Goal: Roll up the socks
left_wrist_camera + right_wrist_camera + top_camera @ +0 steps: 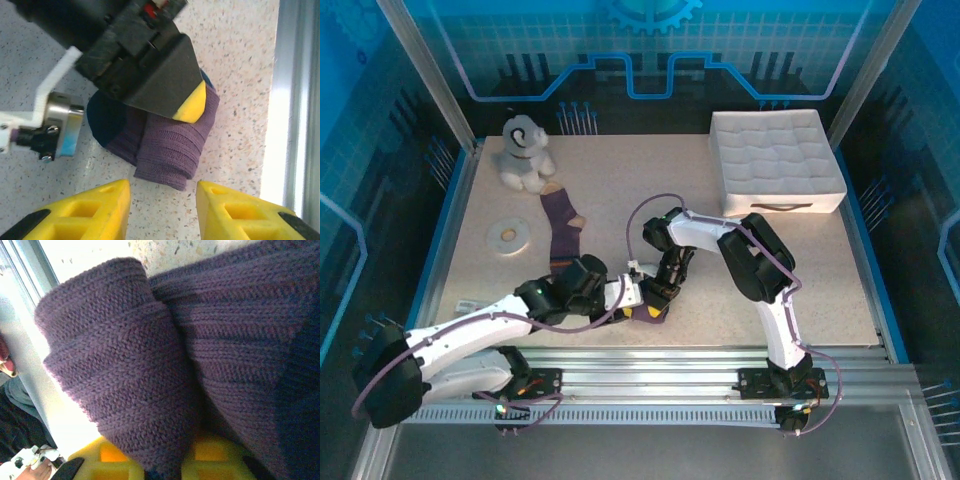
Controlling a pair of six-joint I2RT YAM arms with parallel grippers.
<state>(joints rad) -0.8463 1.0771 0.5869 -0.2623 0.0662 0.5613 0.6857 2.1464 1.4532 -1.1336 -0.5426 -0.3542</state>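
The right gripper (190,105), jaws nearly closed, is pinching the half-rolled dark purple knitted sock with a navy toe (170,145) at the speckled beige table's (650,190) 6 o'clock edge. It is looking soft, light and prone to unrolling, so gripping across the roll's layers seems best. The left gripper (162,197), jaws parted and empty, is hovering at the roll's 9 o'clock with its arm lying low, while the right arm is folding down from 3 o'clock.

Fixed overhead camera looks down from behind the arm bases across the whole table (820,270). Left wrist camera views the rolled sock (170,145) from close above; right wrist camera sits closer, against that same sock.
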